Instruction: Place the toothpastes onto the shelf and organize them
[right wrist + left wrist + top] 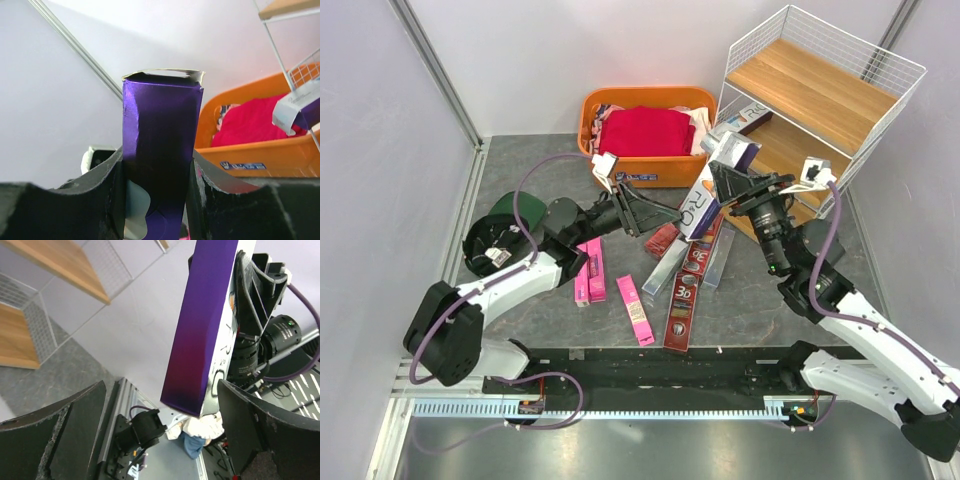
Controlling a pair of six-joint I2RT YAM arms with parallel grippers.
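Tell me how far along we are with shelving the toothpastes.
Done: one white box appears to lie on the middle board of the shelf. In hand: the right tool grips a purple toothpaste box raised beside the shelf; the left tool is open next to it. Remaining: pink boxes, dark red 3D boxes and silver boxes lie on the table. Mostly unfinished.

The shelf [820,95], a white wire rack with slanted wooden boards, stood upright. A purple-and-white toothpaste box [700,203] hung tilted in the air just left of the shelf's front. Another white box [752,112] lay at the left end of its middle board. Further out, in front and to the left of the shelf, pink boxes [591,270], dark red "3D" boxes [682,305] and silver-grey boxes [665,270] lay flat and scattered.
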